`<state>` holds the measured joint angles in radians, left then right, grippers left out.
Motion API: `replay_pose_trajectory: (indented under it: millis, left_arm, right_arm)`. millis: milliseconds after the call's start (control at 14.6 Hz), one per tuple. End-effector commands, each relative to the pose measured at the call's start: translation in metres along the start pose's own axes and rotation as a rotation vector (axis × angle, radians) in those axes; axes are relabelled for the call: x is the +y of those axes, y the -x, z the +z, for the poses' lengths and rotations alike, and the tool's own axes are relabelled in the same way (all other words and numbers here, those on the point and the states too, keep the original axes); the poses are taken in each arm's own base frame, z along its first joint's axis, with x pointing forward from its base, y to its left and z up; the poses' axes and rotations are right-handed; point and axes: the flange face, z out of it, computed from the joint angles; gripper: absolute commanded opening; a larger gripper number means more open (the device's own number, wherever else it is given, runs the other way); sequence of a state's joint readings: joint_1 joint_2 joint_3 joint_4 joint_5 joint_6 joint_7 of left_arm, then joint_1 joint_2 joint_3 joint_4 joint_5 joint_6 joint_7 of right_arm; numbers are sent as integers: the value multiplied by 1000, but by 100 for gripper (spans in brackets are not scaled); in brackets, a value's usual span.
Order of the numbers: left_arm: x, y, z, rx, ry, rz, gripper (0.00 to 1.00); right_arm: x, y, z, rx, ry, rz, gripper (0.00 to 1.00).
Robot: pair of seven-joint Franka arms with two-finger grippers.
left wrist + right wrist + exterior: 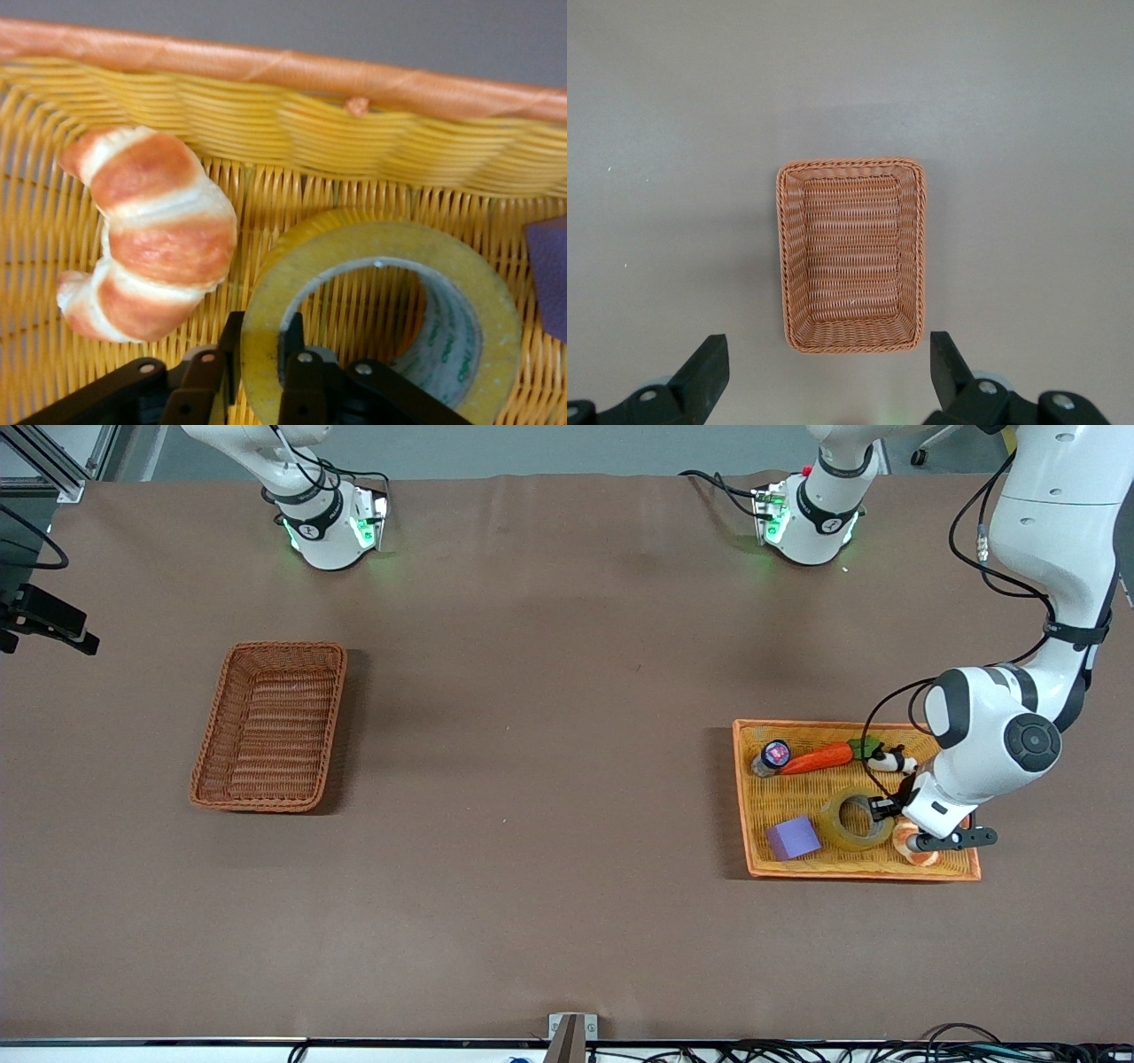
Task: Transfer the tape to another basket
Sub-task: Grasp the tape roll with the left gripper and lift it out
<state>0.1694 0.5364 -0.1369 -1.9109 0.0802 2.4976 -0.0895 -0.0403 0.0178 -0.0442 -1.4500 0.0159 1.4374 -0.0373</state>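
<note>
Where your left gripper (260, 367) reaches down into the yellow basket (753, 797), its two fingers (299, 376) straddle the wall of the tape (381, 310): one finger stands inside the hole, the other against the outer face, and the narrow gap between them is filled by the yellowish band. The jaws are closed onto that wall. In the front view you see the same gripper (886, 808) at the edge of the tape (852, 821) that faces the left arm's end of the table, and the roll lies flat on the basket floor.

Just beside the tape, toward the left arm's end of the table, lies a croissant (146, 235), partly covered by the gripper in the front view (912, 846). On the tape's other flank sits a purple cube (792, 838), close to the roll. Farther from the front camera, in the same basket, you find a toy carrot (819, 758), a small round can (772, 755) with a dark top, and a small black-and-white figure (890, 761).

Your right gripper (828, 372) hangs spread wide and holds nothing, high over the brown basket (850, 255). That basket (270, 726) lies toward the right arm's end of the table (549, 691), well apart from the yellow one.
</note>
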Motion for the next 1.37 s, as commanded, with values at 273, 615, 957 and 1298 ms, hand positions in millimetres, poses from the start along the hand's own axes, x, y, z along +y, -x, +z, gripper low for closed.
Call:
replay_pose_trajectory:
  millis: [273,615,957,1298]
  left_arm:
    - [54,-13,-148,-28,-25,44,0]
    - [210,14,-189,-75,25,-79,0]
    - [383,65,-145,-148,52,-232,0]
    - [518,126,-67,-148,62,-329,0]
  right_arm:
    - [1,0,-3,-2,-4,-10,100]
    - [0,0,-3,-2,-4,-11,100]
    - [1,0,-3,-2,-4,-10,100]
    - [0,0,-3,-2,-4,-11,100]
